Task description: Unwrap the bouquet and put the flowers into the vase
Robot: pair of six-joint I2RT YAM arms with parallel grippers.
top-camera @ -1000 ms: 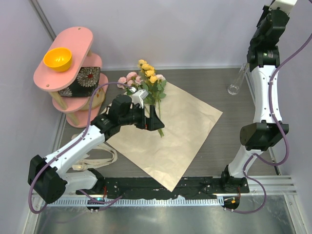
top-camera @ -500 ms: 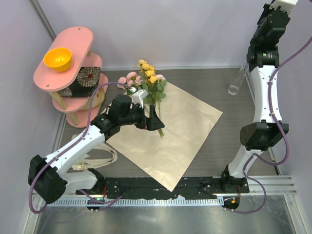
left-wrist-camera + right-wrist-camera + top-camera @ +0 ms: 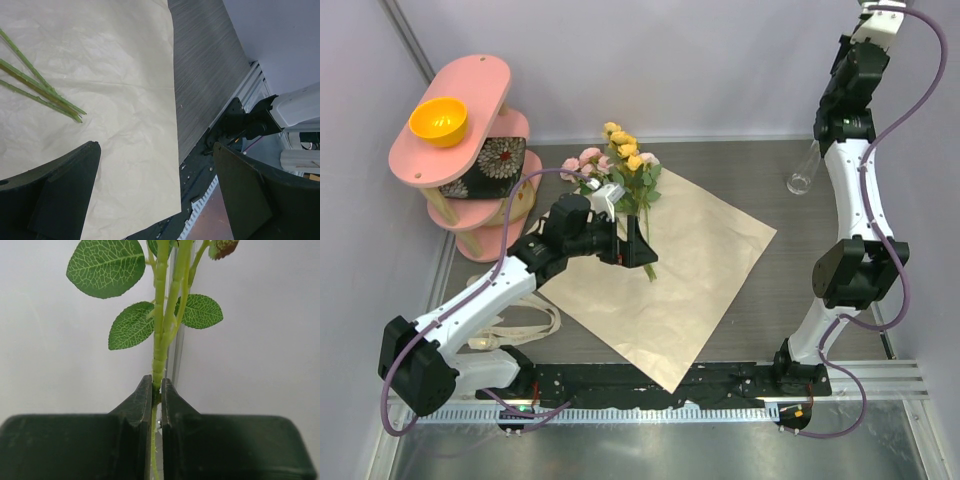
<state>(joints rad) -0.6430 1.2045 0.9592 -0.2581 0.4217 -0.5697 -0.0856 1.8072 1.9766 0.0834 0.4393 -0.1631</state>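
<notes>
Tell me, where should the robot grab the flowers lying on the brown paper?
Grip the bare green stems, below the leaves, coming straight down from above. The flowers lie flat on the paper with their heads at the far end. The thin stems lie close together, so jaws set across them should catch them all without squashing a bloom.

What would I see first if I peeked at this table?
Probably the bunch of pink and yellow flowers lying mid-table, at the far corner of a big tan sheet of paper spread flat. On the left, a bright orange bowl sits on top of a pink shelf. Up close, the right arm's black fingers pinch a leafy green stem.
</notes>
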